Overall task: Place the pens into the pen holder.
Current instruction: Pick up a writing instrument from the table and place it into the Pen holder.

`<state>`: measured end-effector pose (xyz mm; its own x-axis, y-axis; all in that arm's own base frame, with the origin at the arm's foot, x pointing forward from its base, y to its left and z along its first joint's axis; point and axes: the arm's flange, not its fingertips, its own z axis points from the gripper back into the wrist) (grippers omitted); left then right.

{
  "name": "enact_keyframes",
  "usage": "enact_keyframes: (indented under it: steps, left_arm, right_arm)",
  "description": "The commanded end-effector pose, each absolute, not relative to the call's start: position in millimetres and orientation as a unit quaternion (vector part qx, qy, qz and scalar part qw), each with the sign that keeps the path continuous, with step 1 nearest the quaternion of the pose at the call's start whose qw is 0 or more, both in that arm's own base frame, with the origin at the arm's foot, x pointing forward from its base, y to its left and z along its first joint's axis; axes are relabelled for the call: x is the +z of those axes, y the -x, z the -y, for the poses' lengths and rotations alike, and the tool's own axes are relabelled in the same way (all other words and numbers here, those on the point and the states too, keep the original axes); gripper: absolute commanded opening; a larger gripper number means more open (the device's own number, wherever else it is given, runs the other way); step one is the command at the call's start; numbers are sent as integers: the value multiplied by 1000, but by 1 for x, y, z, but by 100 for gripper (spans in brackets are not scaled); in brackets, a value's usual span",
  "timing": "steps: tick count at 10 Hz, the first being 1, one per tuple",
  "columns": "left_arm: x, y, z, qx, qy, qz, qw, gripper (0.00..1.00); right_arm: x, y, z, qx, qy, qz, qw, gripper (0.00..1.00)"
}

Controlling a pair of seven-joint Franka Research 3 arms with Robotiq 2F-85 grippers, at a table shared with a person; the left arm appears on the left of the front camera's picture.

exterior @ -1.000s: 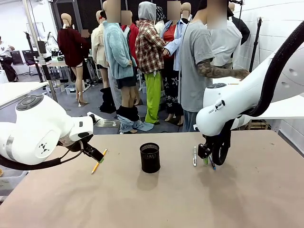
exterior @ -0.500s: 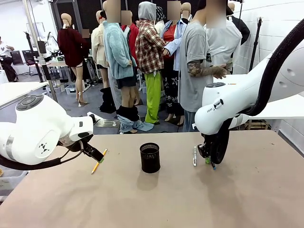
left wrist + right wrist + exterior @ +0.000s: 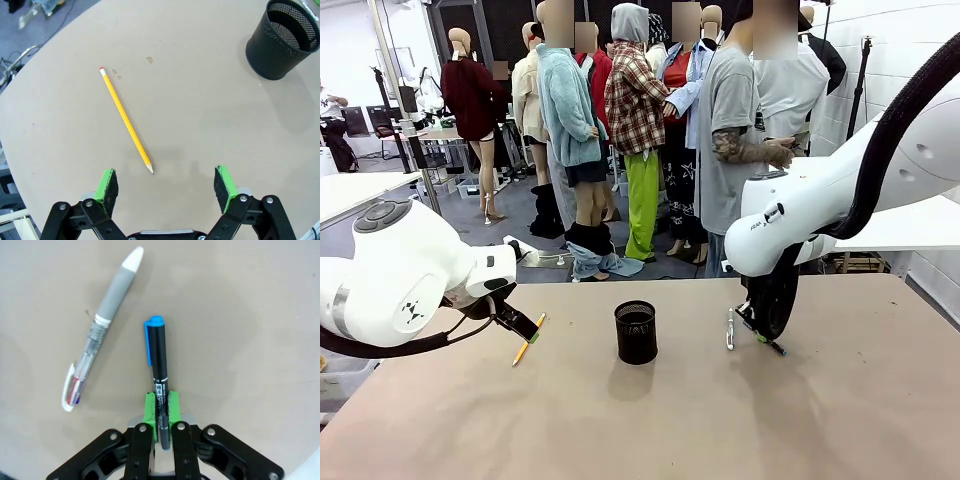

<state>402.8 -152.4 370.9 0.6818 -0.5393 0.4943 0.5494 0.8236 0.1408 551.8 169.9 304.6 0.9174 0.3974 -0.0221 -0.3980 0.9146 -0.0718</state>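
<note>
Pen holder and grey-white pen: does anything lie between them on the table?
No. In the front view the stretch of table between the pen holder and the grey-white pen is bare.

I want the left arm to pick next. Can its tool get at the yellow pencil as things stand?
Probably yes: the left tool is open and aimed at the yellow pencil, which lies alone on the table; the pen holder stands well aside.
</note>
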Motion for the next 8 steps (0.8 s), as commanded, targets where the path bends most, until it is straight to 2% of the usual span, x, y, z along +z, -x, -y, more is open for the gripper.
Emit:
enact_keyframes:
  steps: [1, 3, 4, 8]
  left_arm:
    - [371, -403, 151, -295, 10, 267, 917, 100]
    - [371, -403, 151, -295, 10, 267, 917, 100]
    - [371, -403, 151, -295, 10, 267, 917, 100]
    - [371, -403, 151, -295, 10, 267, 917, 100]
  right_arm:
    - [303, -564, -168, 221, 46, -41, 973, 0]
    - [314, -562, -165, 235, 44, -43, 970, 0]
    - [329, -555, -159, 249, 15, -21, 968, 0]
    - [405, -518, -139, 333, -160, 118, 922, 0]
